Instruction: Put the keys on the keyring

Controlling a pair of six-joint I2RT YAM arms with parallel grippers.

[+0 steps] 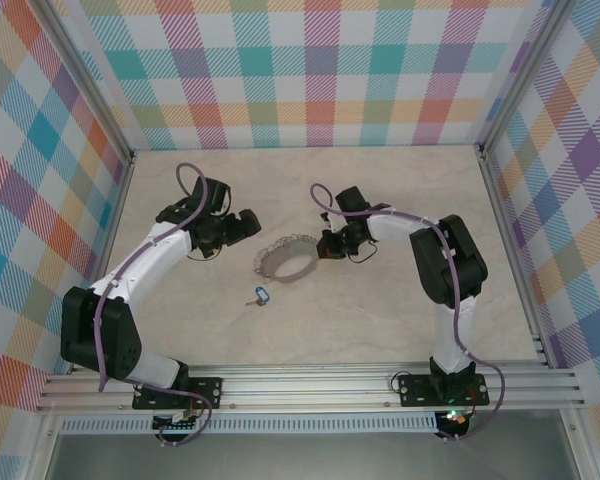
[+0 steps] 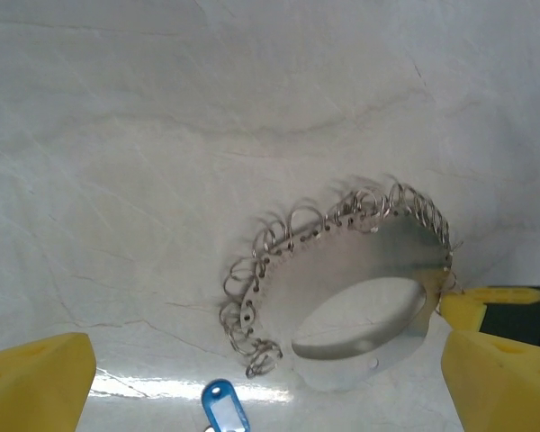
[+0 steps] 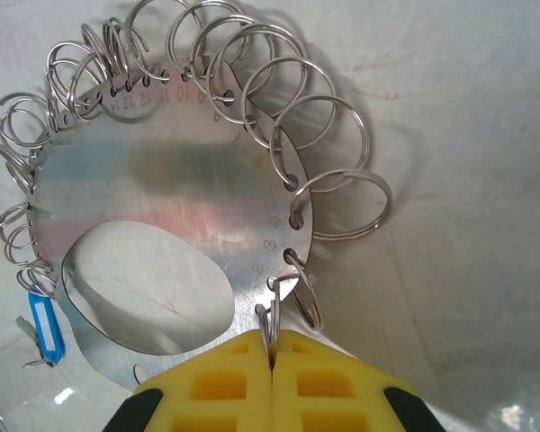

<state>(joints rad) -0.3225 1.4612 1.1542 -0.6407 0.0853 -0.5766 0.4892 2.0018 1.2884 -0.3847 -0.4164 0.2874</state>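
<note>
A: Where are the task's things found?

B: In the overhead view the keyring (image 1: 285,258) is seen at the middle of the frame, on the table (image 1: 380,320). The key (image 1: 261,296), with its blue tag, lies just below and left of it; contact cannot be judged.

A: And the pincers?

B: The right gripper (image 3: 272,360) is closed on one small loop at the keyring's lower rim, seen in its own wrist view. The left gripper (image 1: 242,232) is spread wide and holds nothing.

A: How is the key expected to handle?

B: It is judged light and slippery, and easily pushed along the smooth top. The plastic tag is thought the better place to be taken. The keyring looks stiff, but its loops look loose, so some swinging is to be expected.

A: What is in the way?

B: Nothing lies between the open pincer and the key; only the crowded loops may be snagged.
</note>
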